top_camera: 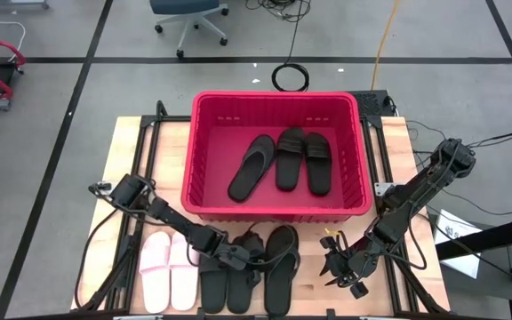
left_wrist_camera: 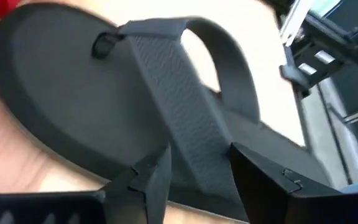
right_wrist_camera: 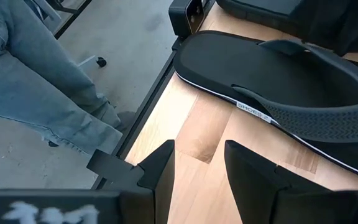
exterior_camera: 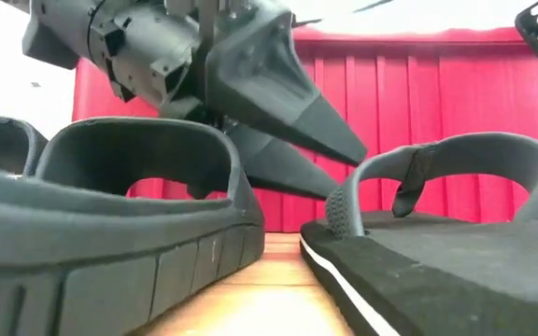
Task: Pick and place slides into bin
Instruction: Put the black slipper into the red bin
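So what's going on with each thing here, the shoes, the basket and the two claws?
Red bin: holds three black slides.
Pink pair: flat on the table.
Black wide-strap pair: on the table beside it.
Black flip-flop: on the table, strap between the left fingers.
Left gripper: open, straddling that strap.
Right gripper: open, empty, above the table.

Left gripper [top_camera: 249, 255] low, jaws apart; right gripper [top_camera: 338, 271] idle

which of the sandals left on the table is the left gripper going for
The black thong flip-flop, rightmost in the table's row. The open left gripper straddles its Y-shaped toe strap; the black wide-strap slides and pale pink pair lie farther left.
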